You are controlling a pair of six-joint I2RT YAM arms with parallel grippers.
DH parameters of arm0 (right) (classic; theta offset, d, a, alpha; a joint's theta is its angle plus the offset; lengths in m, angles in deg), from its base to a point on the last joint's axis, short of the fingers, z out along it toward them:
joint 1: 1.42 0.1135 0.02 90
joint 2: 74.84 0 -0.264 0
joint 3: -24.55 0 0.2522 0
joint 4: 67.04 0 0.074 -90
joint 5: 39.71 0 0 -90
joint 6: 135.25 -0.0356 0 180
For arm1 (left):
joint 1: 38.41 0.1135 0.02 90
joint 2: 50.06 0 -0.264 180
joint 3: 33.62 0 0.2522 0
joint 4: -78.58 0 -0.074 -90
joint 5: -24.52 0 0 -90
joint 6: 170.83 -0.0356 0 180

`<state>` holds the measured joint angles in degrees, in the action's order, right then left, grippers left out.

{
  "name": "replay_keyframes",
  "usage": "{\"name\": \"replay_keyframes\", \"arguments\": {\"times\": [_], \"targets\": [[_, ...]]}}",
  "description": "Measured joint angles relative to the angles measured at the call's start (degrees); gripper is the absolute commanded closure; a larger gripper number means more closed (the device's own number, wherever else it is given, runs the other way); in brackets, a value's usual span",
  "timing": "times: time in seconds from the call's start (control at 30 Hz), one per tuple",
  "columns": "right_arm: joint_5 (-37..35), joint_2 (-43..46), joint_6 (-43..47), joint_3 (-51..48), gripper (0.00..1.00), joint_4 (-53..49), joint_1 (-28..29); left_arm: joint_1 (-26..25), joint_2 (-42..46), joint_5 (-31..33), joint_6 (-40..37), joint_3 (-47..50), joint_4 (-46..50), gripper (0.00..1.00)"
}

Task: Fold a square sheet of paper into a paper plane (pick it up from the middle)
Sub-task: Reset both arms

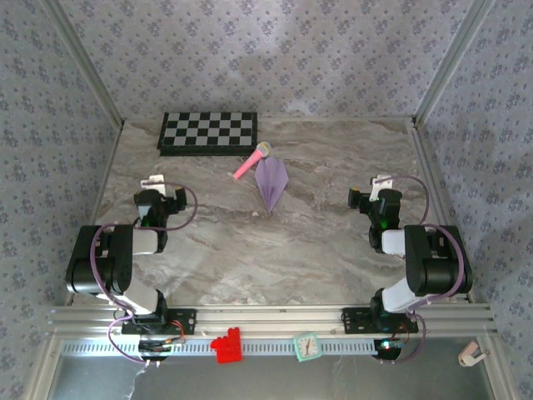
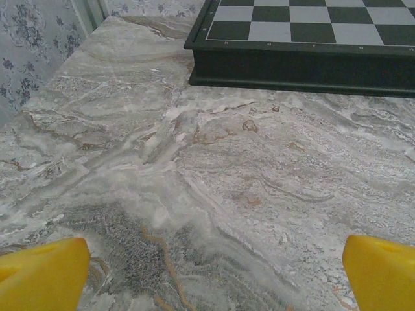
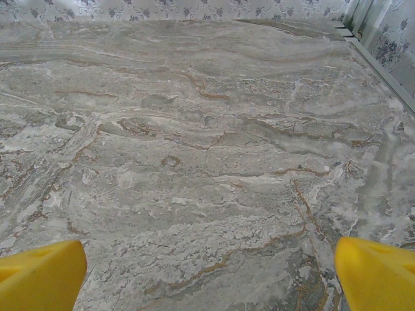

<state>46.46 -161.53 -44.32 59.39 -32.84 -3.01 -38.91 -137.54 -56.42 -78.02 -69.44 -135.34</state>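
Paper plane [image 1: 271, 183] looks fully folded, lying beside the toy microphone [image 1: 252, 162]; left claw [image 2: 211, 275] and right claw [image 3: 207, 275] both wide, empty

No text, label, brand or number is legible to you here. The clock [image 1: 306, 347] on the front rail [image 1: 266, 317] shows a dial, but its numerals are too small to read. The board [image 1: 209, 132] shows plain squares, with no lettering you could make out.
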Motion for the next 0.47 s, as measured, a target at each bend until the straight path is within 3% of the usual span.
{"name": "replay_keyframes", "arguments": {"times": [0.47], "targets": [[-0.02,0.00,0.00,0.00,0.00,-0.04,0.00,0.00,-0.02,-0.02,0.00,-0.13,1.14,0.00]]}}
